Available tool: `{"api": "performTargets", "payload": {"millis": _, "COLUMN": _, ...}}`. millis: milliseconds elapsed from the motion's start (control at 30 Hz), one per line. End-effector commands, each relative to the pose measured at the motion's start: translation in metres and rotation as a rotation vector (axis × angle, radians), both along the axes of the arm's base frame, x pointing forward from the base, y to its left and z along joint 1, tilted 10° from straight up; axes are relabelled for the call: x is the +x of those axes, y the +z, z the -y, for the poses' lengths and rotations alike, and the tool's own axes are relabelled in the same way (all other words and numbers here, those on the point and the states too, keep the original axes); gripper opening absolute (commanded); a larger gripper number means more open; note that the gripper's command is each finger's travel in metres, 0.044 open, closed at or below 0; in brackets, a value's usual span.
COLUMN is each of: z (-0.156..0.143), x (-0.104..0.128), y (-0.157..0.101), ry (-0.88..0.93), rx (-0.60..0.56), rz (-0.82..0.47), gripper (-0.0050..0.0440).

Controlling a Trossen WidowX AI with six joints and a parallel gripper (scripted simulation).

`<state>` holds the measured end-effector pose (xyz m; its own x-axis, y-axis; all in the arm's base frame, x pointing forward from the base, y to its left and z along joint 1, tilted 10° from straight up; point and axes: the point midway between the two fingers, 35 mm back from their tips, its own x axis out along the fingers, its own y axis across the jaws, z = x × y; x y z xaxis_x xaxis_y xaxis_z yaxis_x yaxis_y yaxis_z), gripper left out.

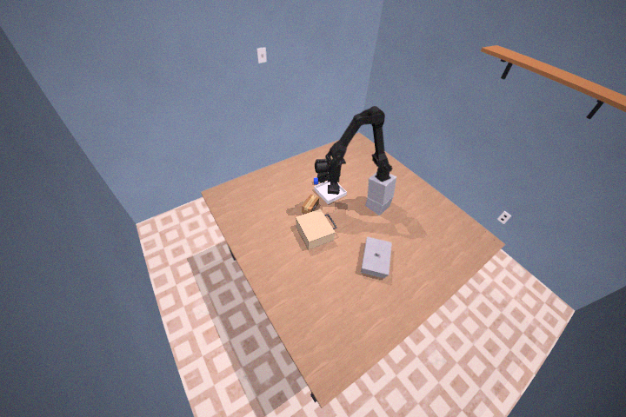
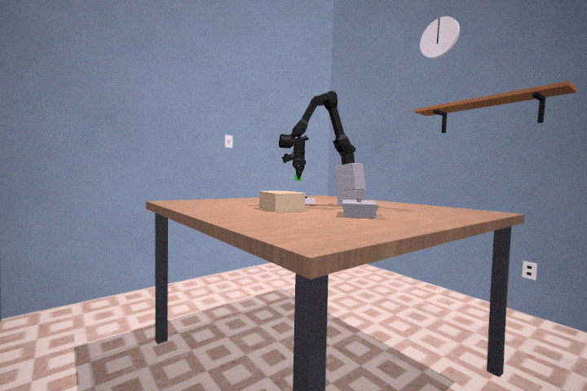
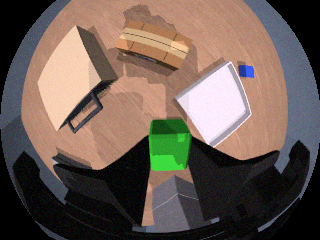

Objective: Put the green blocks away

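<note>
Wrist view: had a green block (image 2: pixel 297 177) (image 3: pixel 170 145) pinched between the fingertips of the gripper (image 1: pixel 333 189) (image 2: pixel 298 173) (image 3: pixel 167 139), closed only as far as the block's width, with a finger against either side. In the exterior view, held the block well clear of the table (image 1: pixel 362 314) (image 2: pixel 275 228) (image 3: pixel 120 107), higher than the top of the tan drawer unit (image 1: pixel 315 227) (image 2: pixel 281 201) (image 3: pixel 75 80). Couldn't make out the block in the top view, under the black gripper. Found the white basket (image 1: pixel 342 197) (image 2: pixel 310 201) (image 3: pixel 212 107) upright, near the drawer unit, and could see bare floor inside it. Saw a brown, banded wooden thing (image 1: pixel 310 202) (image 3: pixel 150 47) just beside the drawer unit, and a small blue block (image 1: pixel 316 181) (image 3: pixel 246 71) outside the basket, farther from the drawer unit than the wooden thing. Made out the dark handle (image 1: pixel 330 221) (image 3: pixel 86 115) on the drawer unit's front; couldn't tell whether fully shut. Spotted the grey box (image 1: pixel 376 261) (image 2: pixel 359 210), lid on, apart from the drawer unit, across from the basket's side. Noticed the grey pedestal (image 1: pixel 381 190) (image 2: pixel 350 178) (image 3: pixel 175 197) out from the drawer unit's handle side.
</note>
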<state>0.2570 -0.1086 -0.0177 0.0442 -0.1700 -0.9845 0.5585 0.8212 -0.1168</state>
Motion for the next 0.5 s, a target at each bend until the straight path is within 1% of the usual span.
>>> {"api": "performTargets", "payload": {"millis": 0, "z": 0.029, "x": -0.016, "y": 0.005, "ry": -0.13, "rx": 0.011, "rz": 0.021, "gripper": 0.0}}
{"api": "performTargets", "payload": {"millis": 167, "z": 0.07, "x": -0.04, "y": 0.01, "ry": -0.131, "rx": 0.011, "rz": 0.021, "gripper": 0.0}}
{"api": "performTargets", "payload": {"millis": 333, "z": 0.07, "x": -0.04, "y": 0.01, "ry": -0.131, "rx": 0.011, "rz": 0.021, "gripper": 0.0}}
{"api": "performTargets", "payload": {"millis": 467, "z": 0.075, "x": -0.039, "y": -0.016, "ry": -0.131, "rx": 0.011, "rz": 0.021, "gripper": 0.0}}
